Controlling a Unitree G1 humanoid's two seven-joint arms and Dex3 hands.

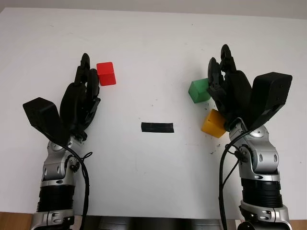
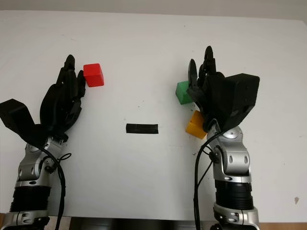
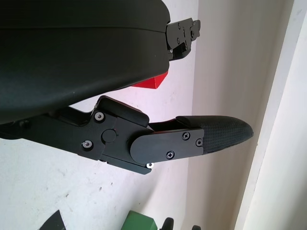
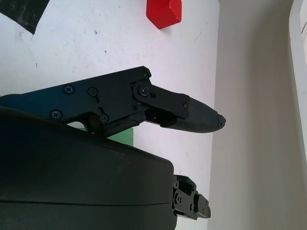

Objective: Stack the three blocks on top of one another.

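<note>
Both blocks by the open right robot hand (image 1: 225,81), green block (image 1: 198,91) and yellow block (image 1: 213,123), are partly hidden.

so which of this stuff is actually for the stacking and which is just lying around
For the job:
red block, beside the open left hand
green block, at the open right hand
orange block, partly under the right hand

Lying about:
black tape strip mid-table
white table

table (image 1: 153,43): matt white, smooth | red block (image 1: 106,74): smooth, slight sheen | hands: black matt plastic | forearms: brushed metal
</note>
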